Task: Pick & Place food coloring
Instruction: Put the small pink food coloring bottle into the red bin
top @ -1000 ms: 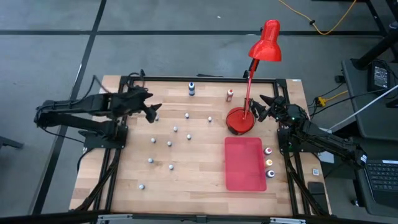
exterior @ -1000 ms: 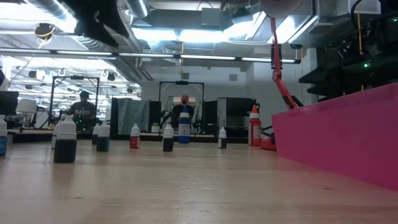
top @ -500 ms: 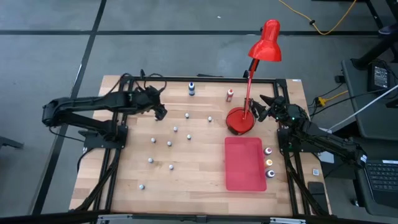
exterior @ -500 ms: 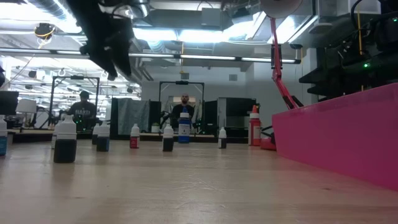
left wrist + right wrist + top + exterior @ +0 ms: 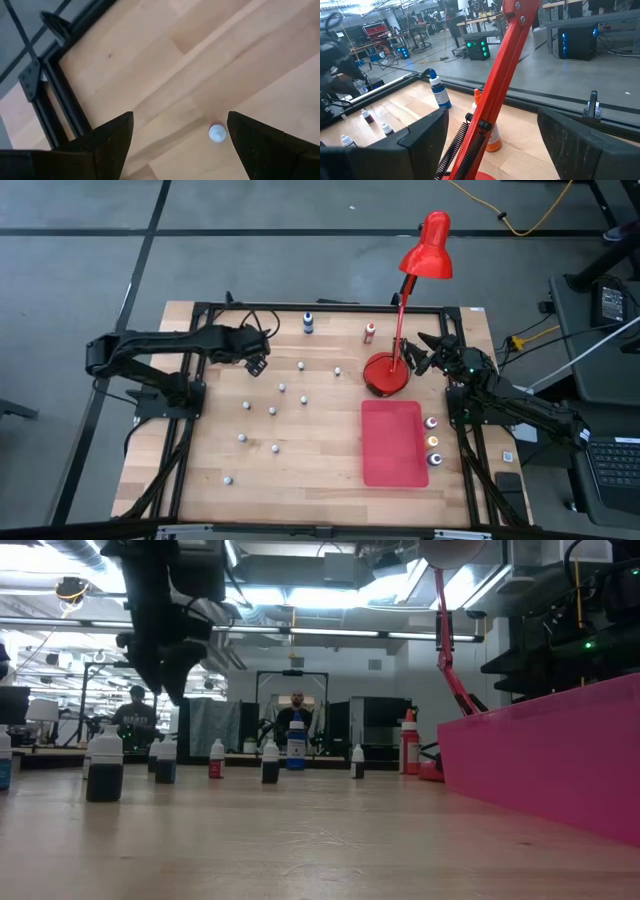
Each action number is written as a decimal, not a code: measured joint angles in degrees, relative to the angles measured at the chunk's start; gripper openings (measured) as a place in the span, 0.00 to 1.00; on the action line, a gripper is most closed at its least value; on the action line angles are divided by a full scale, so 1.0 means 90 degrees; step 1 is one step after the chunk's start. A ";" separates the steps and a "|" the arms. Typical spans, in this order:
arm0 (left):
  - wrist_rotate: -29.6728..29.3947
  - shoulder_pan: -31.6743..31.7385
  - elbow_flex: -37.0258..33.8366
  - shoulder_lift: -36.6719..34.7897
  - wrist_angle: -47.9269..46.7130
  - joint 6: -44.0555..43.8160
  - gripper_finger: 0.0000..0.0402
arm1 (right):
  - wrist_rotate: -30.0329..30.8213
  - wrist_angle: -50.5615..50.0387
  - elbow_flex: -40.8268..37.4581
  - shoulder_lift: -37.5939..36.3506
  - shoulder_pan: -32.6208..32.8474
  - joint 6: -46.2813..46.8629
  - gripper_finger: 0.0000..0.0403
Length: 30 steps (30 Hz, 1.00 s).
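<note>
Food coloring bottles, tiny with pale caps (image 5: 283,388), stand scattered over the pale wooden bench (image 5: 200,470) in the high view, mostly left of centre; a blue one (image 5: 308,324) and a red one (image 5: 369,331) sit toward 12 o'clock, and three more (image 5: 433,441) just beside the red rectangular tray (image 5: 393,442) at 3 o'clock. The step in hand looks like the approach: the left gripper (image 5: 256,360) hangs over the bench at 10 o'clock, holding nothing. The right gripper (image 5: 425,352) waits by the red desk lamp (image 5: 386,372), fingers spread.

In the low view the left gripper (image 5: 165,660) hovers well above the bottles.

In the left wrist view its fingers (image 5: 107,142) stand spread, with one white-capped bottle (image 5: 217,133) between them, nearer one finger. Next it should centre over that cap and descend.
</note>
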 joint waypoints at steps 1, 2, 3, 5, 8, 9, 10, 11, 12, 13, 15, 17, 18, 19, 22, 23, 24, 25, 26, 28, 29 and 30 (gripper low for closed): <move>0.0063 0.0025 0.0001 0.0069 -0.0011 0.0001 0.79 | 0.0000 0.0000 0.0000 0.0000 0.0000 -0.0001 0.76; 0.0134 0.0052 -0.0001 0.0145 -0.0007 0.0004 0.79 | 0.0000 0.0000 -0.0001 0.0001 0.0000 -0.0002 0.76; 0.0230 0.0092 -0.0001 0.0226 -0.0008 0.0031 0.79 | 0.0000 0.0002 0.0001 -0.0001 0.0000 0.0000 0.76; 0.0420 0.0173 0.0000 0.0401 -0.0005 0.0134 0.79 | 0.0000 0.0002 0.0001 -0.0001 0.0000 -0.0002 0.76; 0.0582 0.0271 -0.0001 0.0680 -0.0006 0.0302 0.79 | 0.0000 0.0001 -0.0001 0.0000 0.0000 0.0000 0.76; 0.0627 0.0299 -0.0001 0.0773 -0.0006 0.0361 0.79 | 0.0000 0.0000 0.0001 0.0000 0.0000 0.0000 0.76; 0.0666 0.0330 -0.0001 0.0864 -0.0006 0.0417 0.79 | 0.0000 0.0001 0.0000 0.0000 0.0000 0.0000 0.76; 0.0719 0.0369 -0.0001 0.0952 -0.0004 0.0488 0.79 | 0.0000 0.0000 -0.0001 0.0001 0.0000 -0.0002 0.76; 0.0763 0.0409 -0.0001 0.1033 -0.0001 0.0563 0.79 | 0.0000 0.0000 0.0001 -0.0001 0.0000 0.0000 0.76; 0.0790 0.0438 -0.0001 0.1112 0.0029 0.0620 0.79 | 0.0000 0.0000 0.0000 0.0001 0.0000 0.0000 0.76; 0.0877 0.0471 -0.0001 0.1259 0.0099 0.0721 0.79 | 0.0000 0.0001 0.0000 0.0001 0.0000 -0.0002 0.76; 0.0989 0.0472 -0.0001 0.1377 0.0215 0.0813 0.79 | 0.0000 0.0000 0.0000 0.0000 0.0000 -0.0002 0.76; 0.1059 0.0472 -0.0001 0.1433 0.0251 0.0846 0.79 | 0.0000 0.0001 0.0001 0.0000 0.0000 0.0000 0.76; 0.1110 0.0468 -0.0001 0.1494 0.0261 0.0865 0.79 | 0.0000 0.0000 -0.0001 0.0001 0.0000 0.0000 0.76; 0.1337 0.0468 -0.0001 0.1688 0.0304 0.0911 0.79 | 0.0000 0.0000 0.0000 0.0000 0.0000 -0.0001 0.76; 0.1429 0.0466 -0.0001 0.1758 0.0323 0.0911 0.79 | 0.0002 0.0000 0.0001 0.0001 0.0000 0.0000 0.76; 0.1496 0.0451 -0.0001 0.1816 0.0343 0.0912 0.79 | 0.0000 0.0002 0.0001 0.0000 0.0000 -0.0001 0.76; 0.1564 0.0428 -0.0001 0.1856 0.0365 0.0911 0.79 | 0.0000 0.0000 -0.0001 0.0001 0.0000 0.0000 0.76; 0.1593 0.0404 -0.0001 0.1887 0.0384 0.0911 0.79 | 0.0000 0.0000 -0.0001 -0.0001 0.0000 -0.0001 0.76; 0.1600 0.0366 -0.0001 0.1963 0.0415 0.0911 0.79 | 0.0001 0.0001 0.0000 0.0000 0.0000 0.0000 0.76; 0.1617 0.0360 -0.0001 0.1998 0.0416 0.0911 0.79 | 0.0001 0.0000 -0.0001 0.0001 0.0000 0.0000 0.76; 0.1627 0.0354 -0.0001 0.2034 0.0422 0.0911 0.79 | 0.0000 0.0002 0.0000 -0.0001 0.0000 -0.0002 0.76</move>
